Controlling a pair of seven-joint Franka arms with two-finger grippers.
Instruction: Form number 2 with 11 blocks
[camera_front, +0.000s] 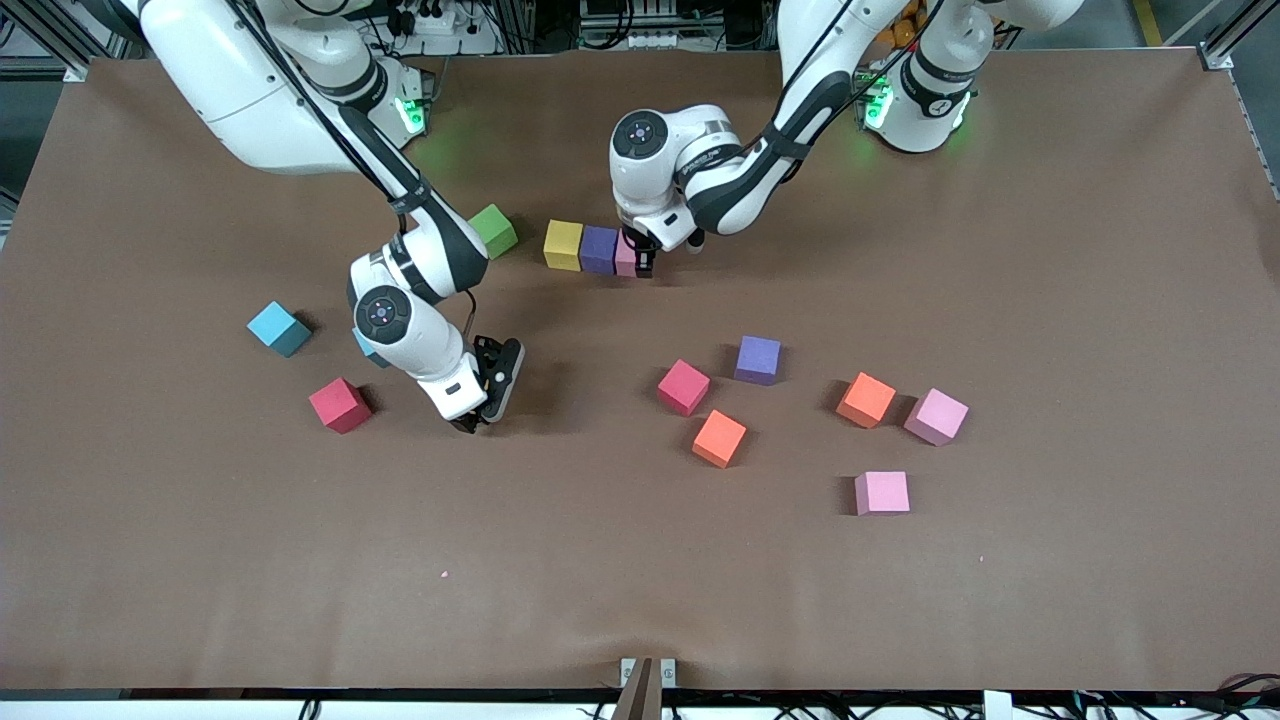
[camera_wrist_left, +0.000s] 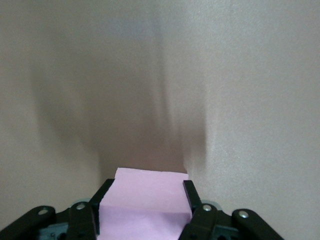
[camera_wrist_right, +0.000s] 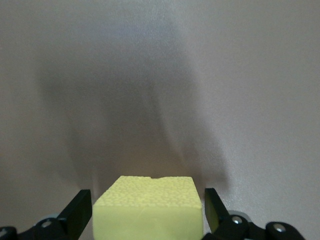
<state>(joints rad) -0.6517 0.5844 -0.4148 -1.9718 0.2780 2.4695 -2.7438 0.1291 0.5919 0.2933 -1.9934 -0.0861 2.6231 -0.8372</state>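
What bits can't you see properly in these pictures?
- pink block: in the front view the left gripper, shut on it, covers most of it. The left wrist view's edge cuts it off.
- loose yellow block: hidden under the open right gripper in the front view, and cut off by the right wrist view's edge.
- one light blue block: mostly hidden by the right arm in the front view.

A robotics laboratory: two white arms (camera_front: 300, 110) mounted along the frame's top edge, a brown-covered worktable (camera_front: 640, 580), aluminium framing (camera_front: 1235, 35) at upper right, and a power strip (camera_front: 430, 20) with cabling at upper centre.
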